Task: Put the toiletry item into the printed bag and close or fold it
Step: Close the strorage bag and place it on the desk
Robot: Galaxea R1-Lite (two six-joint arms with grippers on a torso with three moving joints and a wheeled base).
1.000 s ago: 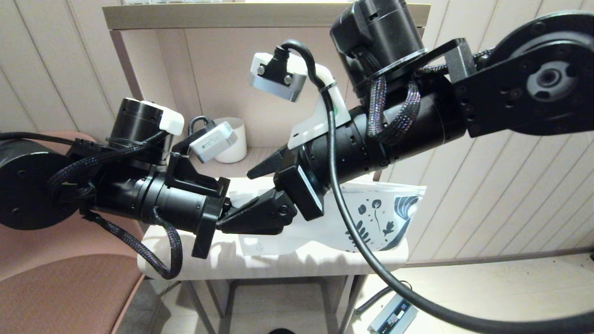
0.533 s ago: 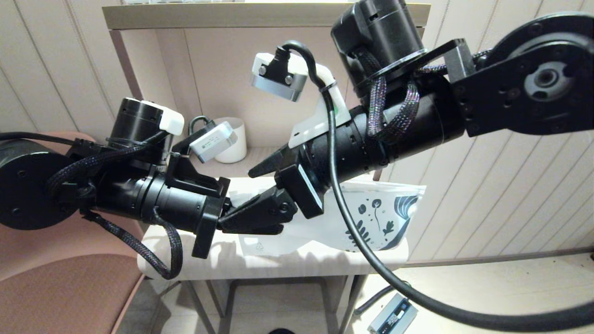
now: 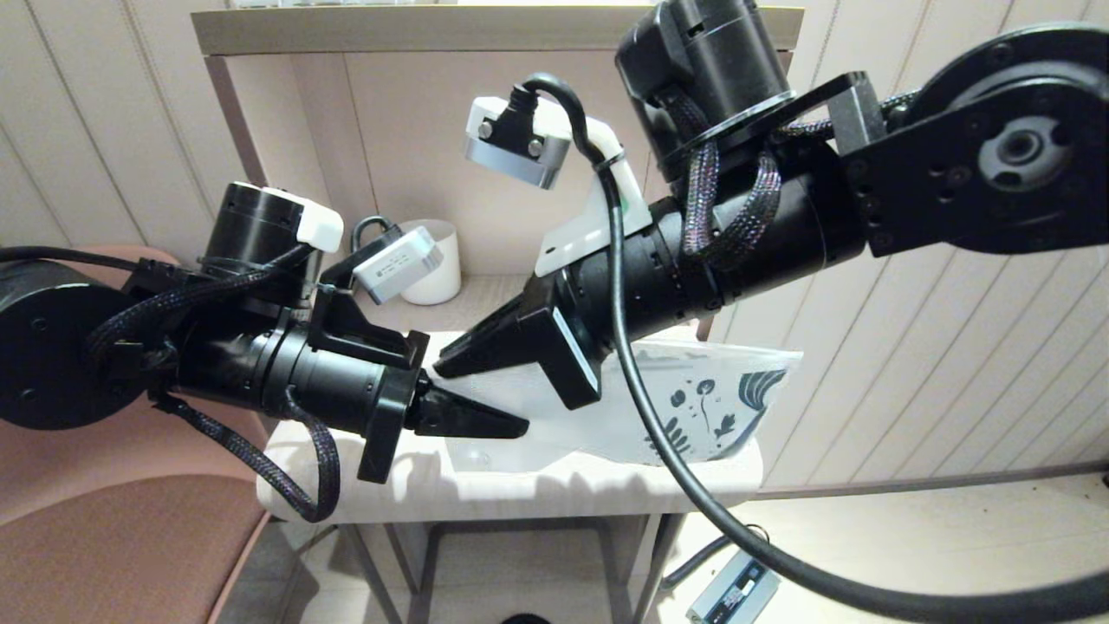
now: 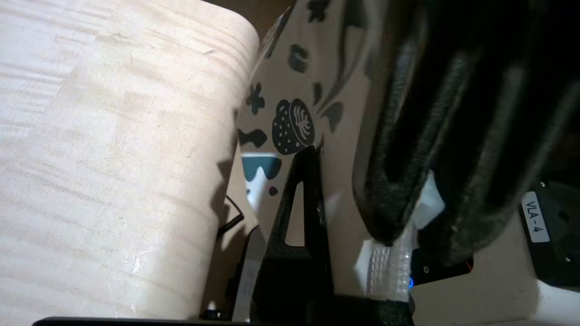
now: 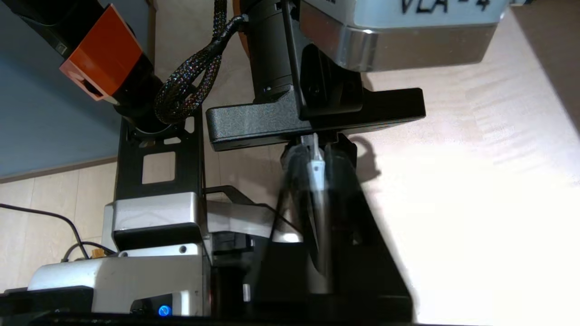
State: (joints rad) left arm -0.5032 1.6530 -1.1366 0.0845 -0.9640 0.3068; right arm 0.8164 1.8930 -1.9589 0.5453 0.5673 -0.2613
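Note:
The printed bag [image 3: 693,399] lies across the small table, its leaf prints at the right end. My left gripper [image 3: 511,425] reaches in from the left and is shut on the bag's zip-strip edge [image 4: 389,271]. My right gripper [image 3: 444,367] comes down from the upper right, its tips just above the left gripper, and is shut on the same strip [image 5: 316,168]. In the left wrist view the right gripper [image 4: 394,231] pinches the ribbed strip beside the printed sheet [image 4: 293,129]. The comb is not in view.
A white cup stands at the back of the light table [image 3: 520,490], under a shelf. A pink chair [image 3: 130,537] sits at the left. A small device [image 3: 735,596] and a cable lie on the floor below.
The right gripper's jaws stood wide apart before; they have now shut on the bag's edge. The bag has shifted a little. The left arm has stayed put.

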